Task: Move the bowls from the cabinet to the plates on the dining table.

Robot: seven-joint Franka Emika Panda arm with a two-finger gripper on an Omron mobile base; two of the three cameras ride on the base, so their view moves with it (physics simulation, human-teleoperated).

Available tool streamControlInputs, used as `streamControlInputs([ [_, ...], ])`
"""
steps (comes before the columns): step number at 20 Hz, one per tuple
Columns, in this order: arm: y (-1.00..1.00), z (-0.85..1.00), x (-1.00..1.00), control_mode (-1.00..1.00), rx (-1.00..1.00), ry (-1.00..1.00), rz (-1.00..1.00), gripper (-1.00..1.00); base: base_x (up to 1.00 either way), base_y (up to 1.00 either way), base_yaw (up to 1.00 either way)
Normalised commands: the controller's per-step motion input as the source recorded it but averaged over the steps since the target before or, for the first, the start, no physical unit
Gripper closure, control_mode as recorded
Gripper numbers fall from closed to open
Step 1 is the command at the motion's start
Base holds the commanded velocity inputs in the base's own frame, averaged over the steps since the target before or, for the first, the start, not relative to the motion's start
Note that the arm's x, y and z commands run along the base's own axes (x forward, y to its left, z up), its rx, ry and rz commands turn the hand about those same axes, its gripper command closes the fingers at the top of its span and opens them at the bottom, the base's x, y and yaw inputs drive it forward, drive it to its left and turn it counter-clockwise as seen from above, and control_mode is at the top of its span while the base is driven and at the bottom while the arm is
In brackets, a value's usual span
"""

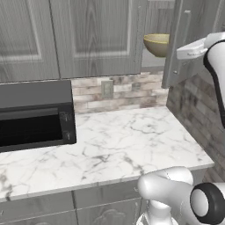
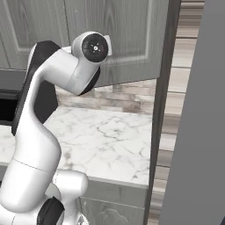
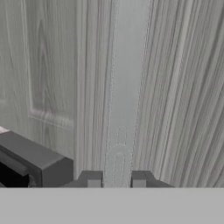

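An olive-tan bowl [image 1: 156,44] sits on the shelf inside the grey wood-grain cabinet [image 1: 96,35], seen through the gap beside its part-open right door [image 1: 190,26]. In the hand view my gripper [image 3: 116,180] is shut on the lower end of the door's slim bar handle [image 3: 127,87], with one dark fingertip [image 3: 92,179] on each side of it. My white hand [image 1: 193,49] reaches the door at the upper right of the left base view. The plates and the dining table are out of view.
A black microwave [image 1: 35,116] stands at the left of the white marble counter [image 1: 132,140], under the closed cabinet doors. A stone-tile backsplash with a wall outlet [image 1: 107,88] runs behind. The swung-out door [image 2: 197,132] looms at the right, close to my arm [image 2: 44,110].
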Motion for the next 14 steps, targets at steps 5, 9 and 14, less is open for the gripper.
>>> streamControlInputs([
  [5, -0.21, 0.00, -0.38, -1.00, 0.00, 0.00, 0.05, 1.00, 0.00, 0.00, 0.00],
  [9, -0.08, 0.00, -0.28, -1.00, 0.00, 0.00, 0.02, 1.00, 0.00, 0.00, 0.00],
  [14, -0.12, 0.01, -0.30, -1.00, 0.00, -0.01, 0.00, 1.00, 0.00, 0.00, 0.00],
])
